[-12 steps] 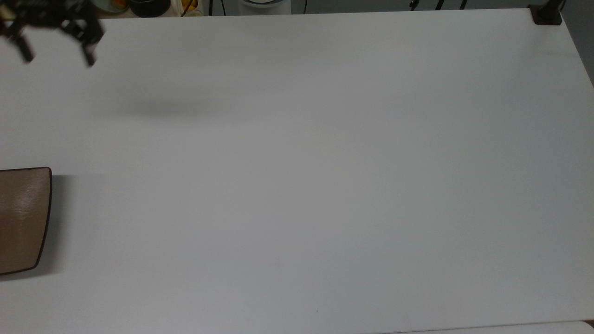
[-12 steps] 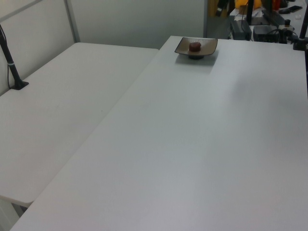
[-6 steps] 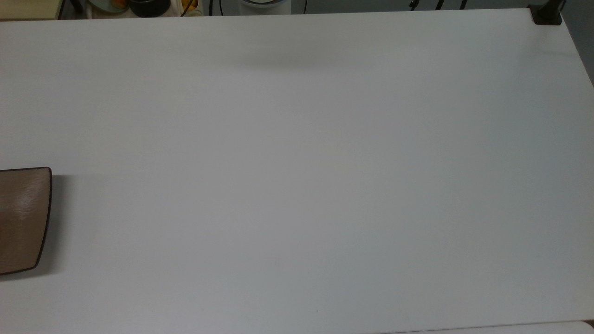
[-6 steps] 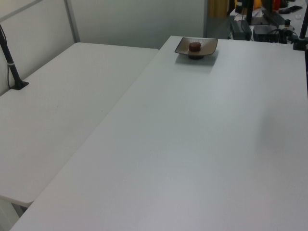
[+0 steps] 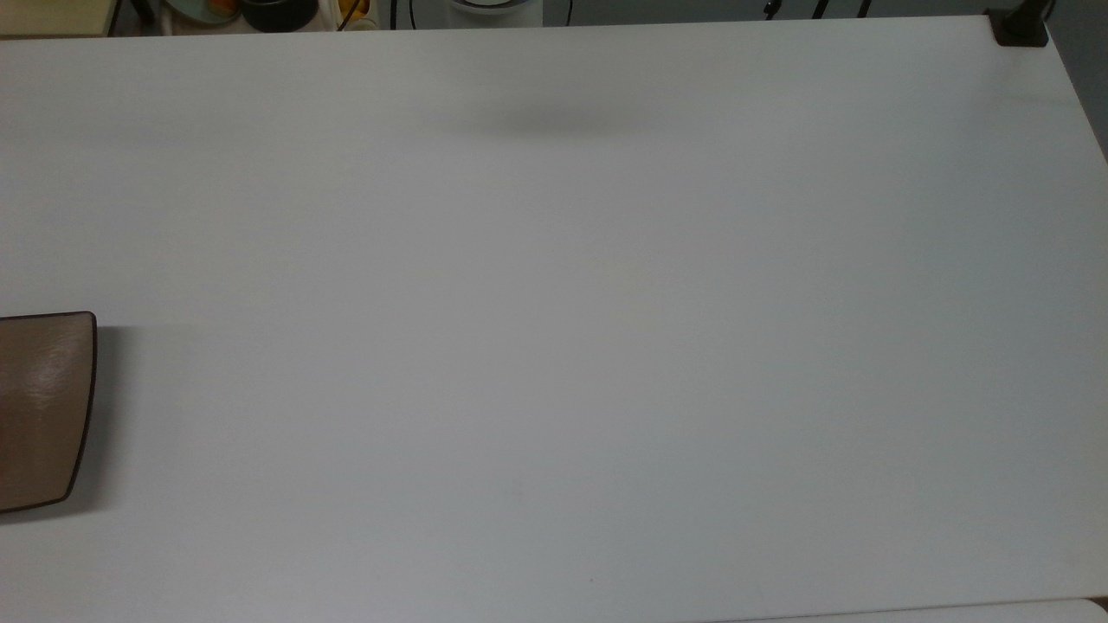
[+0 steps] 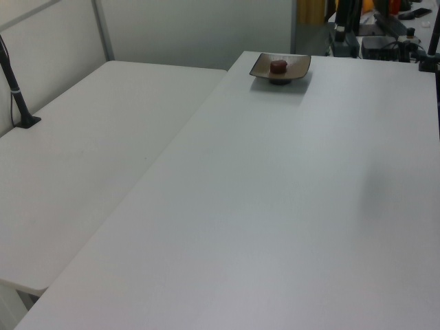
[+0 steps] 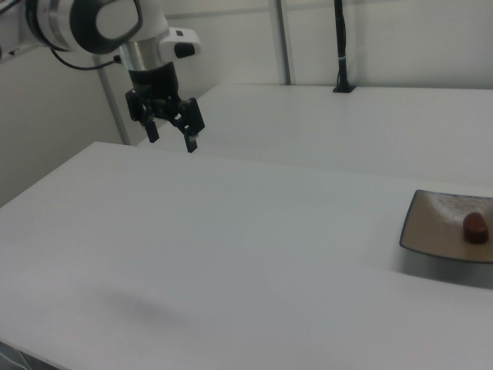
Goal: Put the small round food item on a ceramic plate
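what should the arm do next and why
Probably nothing beyond holding clear: the small round food item already lies on the ceramic plate, and the gripper hangs open and empty, well above the table, far from the plate.

Colour check: white surfaces, brown plate, red-brown item, black and white arm.

Table [image 5: 554,346]: plain white, no pattern, faint grey shadow patch in top view. Ceramic plate [image 6: 280,67]: tan-brown w/ thin dark rim, pale sheen on glaze; same in top view [image 5: 43,407] and right view [image 7: 447,227]. Small round food item [image 6: 278,66]: reddish-brown, glossy; right view [image 7: 476,226] same tone. Gripper [image 7: 171,135]: black fingers. Arm [image 7: 96,23]: white shell w/ black joint bands. Pole [image 7: 340,46]: black w/ white band.
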Controlling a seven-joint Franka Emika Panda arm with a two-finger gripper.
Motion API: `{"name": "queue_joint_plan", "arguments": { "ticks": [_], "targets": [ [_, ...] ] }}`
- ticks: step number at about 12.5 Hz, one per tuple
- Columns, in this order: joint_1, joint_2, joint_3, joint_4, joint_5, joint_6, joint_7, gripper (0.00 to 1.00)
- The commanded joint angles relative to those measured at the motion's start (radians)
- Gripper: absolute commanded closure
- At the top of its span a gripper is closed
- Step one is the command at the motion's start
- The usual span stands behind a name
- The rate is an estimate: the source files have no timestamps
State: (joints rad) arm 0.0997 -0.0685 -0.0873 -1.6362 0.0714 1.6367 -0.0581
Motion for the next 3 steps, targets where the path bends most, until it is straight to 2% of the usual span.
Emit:
{"name": "queue_joint_plan", "arguments": {
  "ticks": [1, 3],
  "targets": [
    [0.028, 0.032, -0.014, -0.01, -0.007, 0.08, 0.003, 0.0],
    [0.028, 0.032, -0.014, -0.01, -0.007, 0.083, 0.004, 0.0]
  ]
}}
